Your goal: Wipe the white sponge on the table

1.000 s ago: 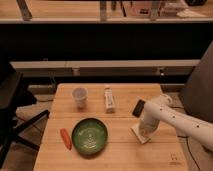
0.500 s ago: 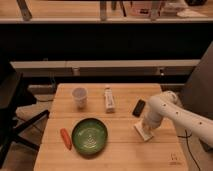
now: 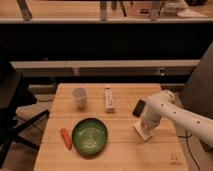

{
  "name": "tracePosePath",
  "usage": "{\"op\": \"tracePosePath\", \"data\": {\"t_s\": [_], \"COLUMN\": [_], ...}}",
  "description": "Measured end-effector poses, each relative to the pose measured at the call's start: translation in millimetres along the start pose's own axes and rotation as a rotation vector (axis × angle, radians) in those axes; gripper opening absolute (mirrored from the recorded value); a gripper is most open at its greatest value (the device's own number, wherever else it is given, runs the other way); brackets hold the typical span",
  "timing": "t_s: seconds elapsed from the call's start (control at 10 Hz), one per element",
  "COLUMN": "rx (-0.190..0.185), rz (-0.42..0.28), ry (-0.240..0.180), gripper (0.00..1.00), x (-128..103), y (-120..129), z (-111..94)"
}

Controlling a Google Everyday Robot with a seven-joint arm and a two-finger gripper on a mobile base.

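One flat white sponge (image 3: 141, 132) beneath jaws (on wooden plank table (image 3: 125, 156)).

Room: dark wall (image 3: 100, 42) – wooden counter (image 3: 65, 11) above | black chair (image 3: 14, 102) at left

Over the last second your end effector (image 3: 145, 124) has crept a little toward the far edge of the counter (image 3: 125, 152). It now sits low over the right-hand part, pressed down on the white sponge (image 3: 142, 132). The white sponge has slid the same way and is directly beneath the end effector. Above and to the right of the end effector, the arm (image 3: 175, 112) has lifted its bend and swung slightly right.
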Motion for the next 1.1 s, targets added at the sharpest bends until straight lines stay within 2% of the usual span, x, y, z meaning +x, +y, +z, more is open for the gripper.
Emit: {"op": "tracePosePath", "data": {"t_s": [0.6,1.1], "rx": [-0.02,-0.054], "rz": [-0.062,-0.151], "ry": [0.015,0.031], "gripper": [0.0,0.0], "x": [4.6,3.7], "y": [0.4,0.6], "z": [-3.9,-6.7]}}
